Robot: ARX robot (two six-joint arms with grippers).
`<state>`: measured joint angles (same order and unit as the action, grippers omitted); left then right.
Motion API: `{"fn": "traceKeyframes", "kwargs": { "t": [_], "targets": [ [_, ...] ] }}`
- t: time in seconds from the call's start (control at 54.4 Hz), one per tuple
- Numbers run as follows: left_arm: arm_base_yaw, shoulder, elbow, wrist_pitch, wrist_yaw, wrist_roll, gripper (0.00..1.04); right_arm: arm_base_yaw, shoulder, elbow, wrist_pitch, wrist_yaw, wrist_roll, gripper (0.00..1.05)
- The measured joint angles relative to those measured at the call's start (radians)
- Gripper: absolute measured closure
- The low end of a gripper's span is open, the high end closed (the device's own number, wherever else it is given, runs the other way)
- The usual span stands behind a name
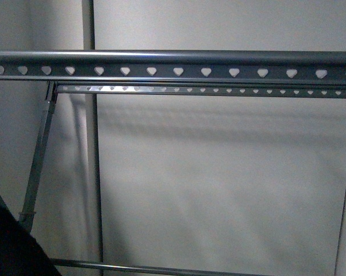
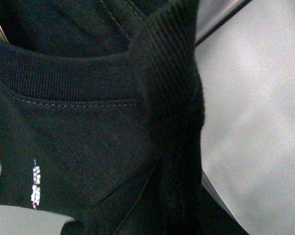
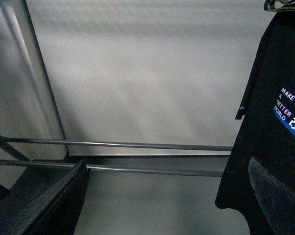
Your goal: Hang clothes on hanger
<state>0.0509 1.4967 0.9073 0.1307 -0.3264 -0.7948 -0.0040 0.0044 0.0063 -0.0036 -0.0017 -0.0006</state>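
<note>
The grey metal rack's top rail (image 1: 179,71), punched with heart-shaped holes, runs across the front view, with a second punched rail (image 1: 219,90) just behind and below it. The black T-shirt fills the left wrist view; its ribbed collar (image 2: 172,73) and a small label (image 2: 36,188) show. My left gripper is shut on the shirt, its fingers hidden by the cloth. In the right wrist view the shirt (image 3: 280,147) hangs at the side, with its white "MAKE" text and blue graphic (image 3: 290,110). My right gripper (image 3: 167,205) is open and empty, apart from the shirt.
The rack's slanted leg (image 1: 38,167) stands at the left and a low bar (image 1: 150,268) runs along the bottom. Two low bars (image 3: 137,145) cross the right wrist view. A plain wall is behind. A black shape (image 1: 12,247) fills the front view's lower left corner.
</note>
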Motion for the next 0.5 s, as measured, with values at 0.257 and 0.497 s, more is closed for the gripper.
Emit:
{"fn": "traceKeyframes", "kwargs": {
  "t": [0.257, 0.497],
  "targets": [
    [-0.05, -0.321, -0.255, -0.072, 0.254, 0.179, 1.01, 0.0, 0.0, 0.0, 0.0, 0.0, 0.0, 0.07],
    [-0.094, -0.487, -0.213, -0.373, 0.811, 0.658, 1.01, 0.0, 0.0, 0.0, 0.0, 0.0, 0.0, 0.07]
  ]
}}
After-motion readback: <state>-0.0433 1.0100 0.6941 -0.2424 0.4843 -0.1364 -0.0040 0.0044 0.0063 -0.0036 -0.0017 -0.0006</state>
